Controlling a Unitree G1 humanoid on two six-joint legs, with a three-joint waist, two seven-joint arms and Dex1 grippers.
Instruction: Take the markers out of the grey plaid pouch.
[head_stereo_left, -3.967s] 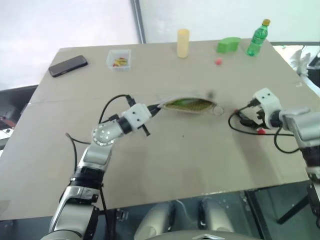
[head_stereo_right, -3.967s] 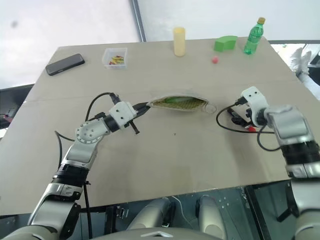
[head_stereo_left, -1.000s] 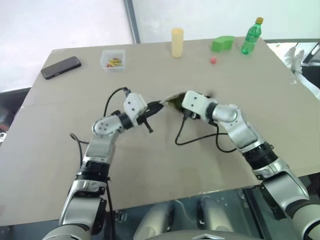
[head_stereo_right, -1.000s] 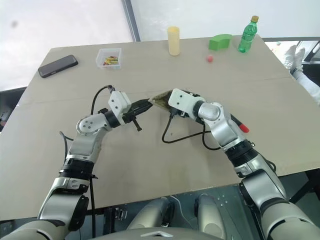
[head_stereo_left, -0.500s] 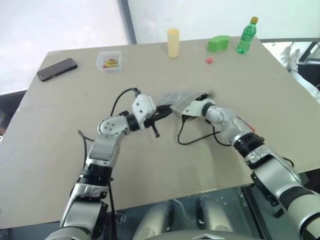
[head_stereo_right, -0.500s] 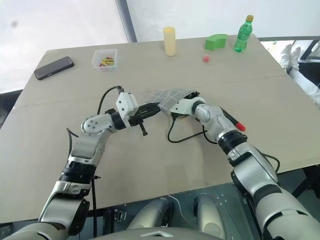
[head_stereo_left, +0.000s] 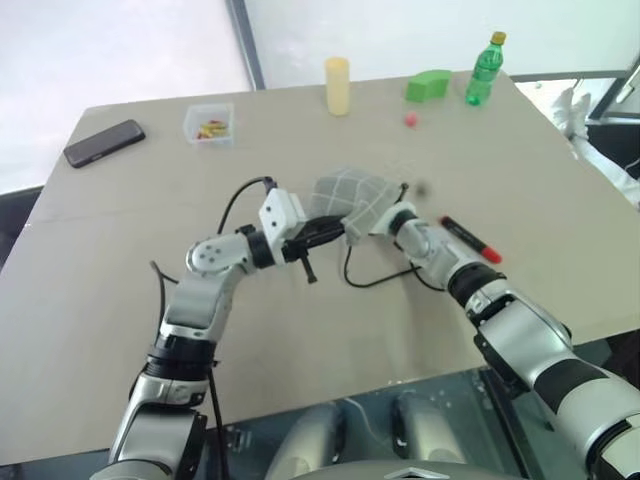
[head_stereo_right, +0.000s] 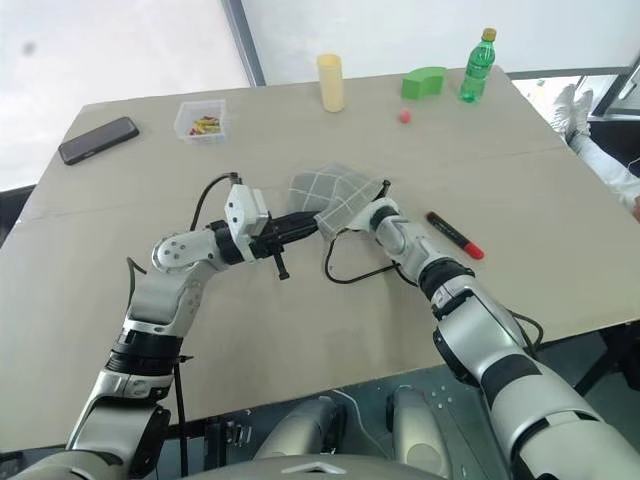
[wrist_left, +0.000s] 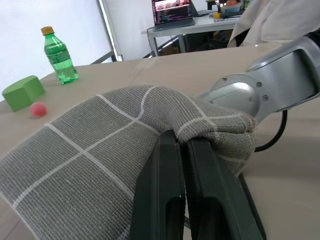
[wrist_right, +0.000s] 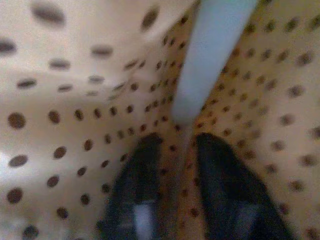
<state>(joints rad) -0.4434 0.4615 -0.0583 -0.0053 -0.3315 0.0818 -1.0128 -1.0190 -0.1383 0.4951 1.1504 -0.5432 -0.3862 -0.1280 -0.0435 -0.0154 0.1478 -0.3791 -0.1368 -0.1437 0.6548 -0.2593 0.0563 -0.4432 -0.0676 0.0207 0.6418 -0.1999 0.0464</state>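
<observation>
Above the table (head_stereo_left: 120, 300), the left claw (wrist_left: 184, 145) pinches the soft grey plaid pouch (head_stereo_left: 345, 195); the right claw (wrist_right: 175, 150), inside, reaches toward a slim, light object.

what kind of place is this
Probably a lab or office test space: a plain table set with assorted test items like a green bottle and a phone, and a laptop on a desk behind.
</observation>
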